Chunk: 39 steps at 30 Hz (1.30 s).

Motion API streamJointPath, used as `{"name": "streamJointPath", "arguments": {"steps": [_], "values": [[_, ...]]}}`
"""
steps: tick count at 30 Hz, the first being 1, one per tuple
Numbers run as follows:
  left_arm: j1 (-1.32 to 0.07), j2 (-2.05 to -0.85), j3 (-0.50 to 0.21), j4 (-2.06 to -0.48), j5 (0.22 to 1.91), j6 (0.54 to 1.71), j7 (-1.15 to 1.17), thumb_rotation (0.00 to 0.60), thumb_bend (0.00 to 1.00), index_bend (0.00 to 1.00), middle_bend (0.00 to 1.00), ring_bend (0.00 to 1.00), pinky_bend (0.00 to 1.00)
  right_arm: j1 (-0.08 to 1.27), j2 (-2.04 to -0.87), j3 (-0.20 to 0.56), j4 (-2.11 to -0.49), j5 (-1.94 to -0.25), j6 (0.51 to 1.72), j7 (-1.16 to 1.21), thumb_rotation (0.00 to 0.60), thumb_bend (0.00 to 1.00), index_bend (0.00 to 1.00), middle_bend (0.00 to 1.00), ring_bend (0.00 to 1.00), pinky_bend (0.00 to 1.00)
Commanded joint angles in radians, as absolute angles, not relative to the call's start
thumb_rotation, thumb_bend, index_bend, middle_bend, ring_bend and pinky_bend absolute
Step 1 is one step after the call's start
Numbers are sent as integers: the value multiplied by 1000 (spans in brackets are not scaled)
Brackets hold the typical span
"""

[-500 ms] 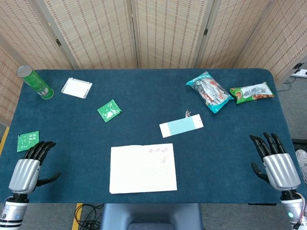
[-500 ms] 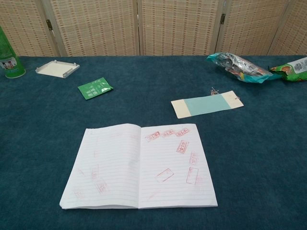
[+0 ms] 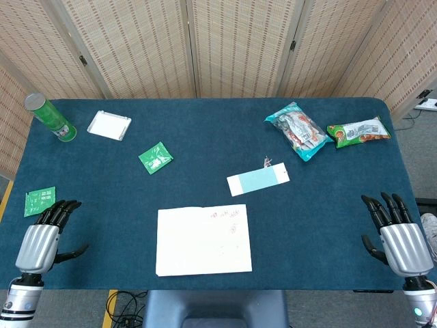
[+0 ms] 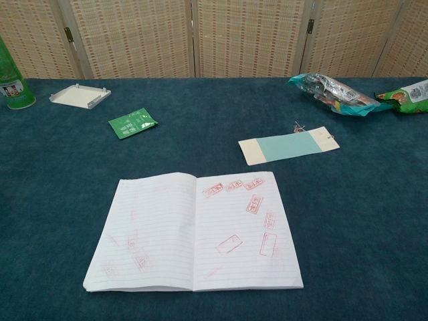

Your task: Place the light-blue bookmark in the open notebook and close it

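The open notebook [image 3: 203,240] [image 4: 194,231] lies flat near the table's front edge, its lined pages marked with red stamps. The light-blue bookmark [image 3: 258,180] [image 4: 289,146], with cream ends and a small tassel, lies on the cloth just beyond the notebook's right page. My left hand [image 3: 42,237] hovers at the front left corner, fingers spread, holding nothing. At the front right corner my right hand [image 3: 398,234] is likewise spread and empty. Both hands are far from the notebook and the bookmark. Neither hand shows in the chest view.
A green can [image 3: 50,117] stands at the back left beside a white tray [image 3: 109,125]. A green sachet [image 3: 156,158] lies mid-left and another [image 3: 39,201] near my left hand. Two snack bags [image 3: 298,131] [image 3: 358,131] sit at the back right.
Both hands have shifted slightly to the right. The notebook and bookmark have not moved.
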State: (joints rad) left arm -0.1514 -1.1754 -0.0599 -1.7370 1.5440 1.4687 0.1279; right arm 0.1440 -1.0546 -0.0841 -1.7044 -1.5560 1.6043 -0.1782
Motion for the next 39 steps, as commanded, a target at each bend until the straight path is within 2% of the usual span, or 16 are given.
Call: {"name": "streamJointPath", "arguments": {"steps": [1, 9, 15, 21, 27, 34, 39], "values": [[-152, -1175, -59, -1737, 1544, 1469, 128, 600, 173, 185, 198, 142, 219, 138, -1056, -79, -1701, -1561, 1601, -174, 600, 293, 65, 183, 56, 79], [-150, -1175, -57, -1734, 1545, 1474, 123, 600, 172, 185, 198, 143, 219, 130, -1061, -61, -1703, -1580, 1581, -171, 600, 294, 66, 188, 61, 79], [-147, -1177, -53, -1723, 1545, 1478, 112, 600, 173, 185, 198, 142, 219, 166, -1074, -45, -1708, -1587, 1499, -190, 600, 294, 73, 201, 71, 97], [-139, -1178, -46, -1711, 1550, 1490, 90, 600, 173, 185, 198, 143, 219, 274, -1093, 6, -1718, -1537, 1316, -258, 600, 292, 91, 228, 71, 103], [-123, -1175, -38, -1697, 1553, 1509, 66, 600, 173, 185, 198, 143, 219, 423, -1168, 84, -1657, -1445, 1104, -302, 600, 290, 129, 225, 71, 114], [-100, -1164, -31, -1684, 1551, 1534, 41, 600, 173, 185, 198, 142, 219, 579, -1294, 150, -1546, -1325, 912, -406, 600, 268, 132, 157, 69, 114], [-85, -1158, -24, -1675, 1550, 1548, 25, 600, 173, 185, 198, 142, 219, 679, -1397, 188, -1457, -1224, 821, -489, 600, 220, 132, 109, 4, 89]]}}
